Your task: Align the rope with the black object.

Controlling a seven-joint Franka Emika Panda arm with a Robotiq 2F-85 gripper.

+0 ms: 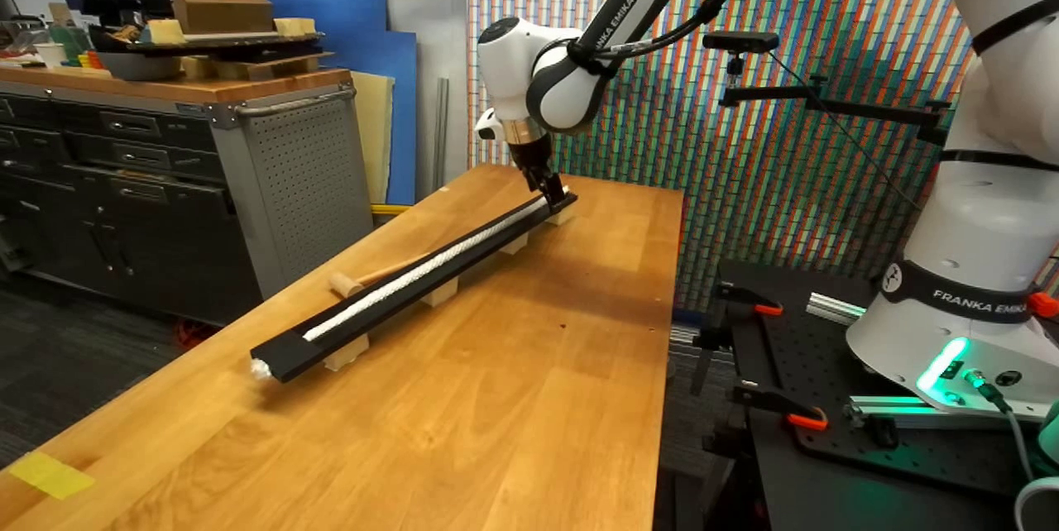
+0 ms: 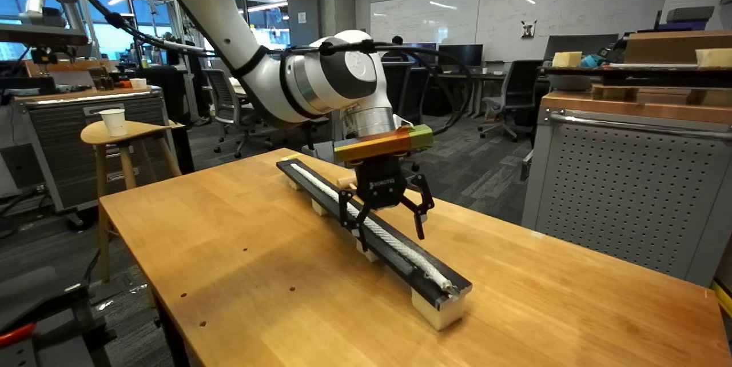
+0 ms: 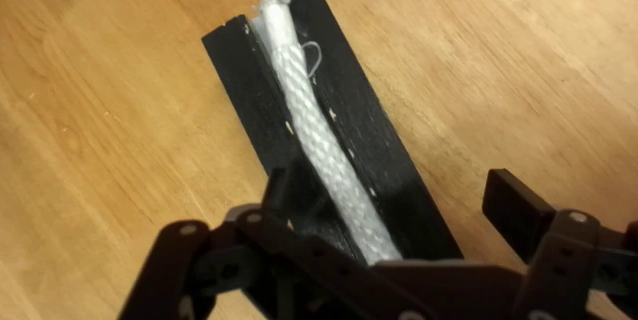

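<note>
The rope (image 1: 424,270), a white braided cord, lies lengthwise in the groove of the long black object (image 1: 289,353). In the wrist view the rope (image 3: 319,140) runs along the groove of the black object (image 3: 369,125) up to its end, bending slightly, with a thin loose thread curling out at one side. My gripper (image 2: 392,236) stands open near this end, one finger on each side of the black object. Nothing is gripped; the rope passes between the spread fingers in the wrist view. Part of the rope is hidden behind the gripper (image 3: 389,185).
Pale blocks (image 2: 437,312) prop the black object above the wooden table (image 1: 513,399). A wooden mallet (image 1: 346,284) lies close beside it on the far side. Yellow tape (image 1: 51,473) marks a table corner. A grey cabinet (image 1: 298,184) stands beyond the table.
</note>
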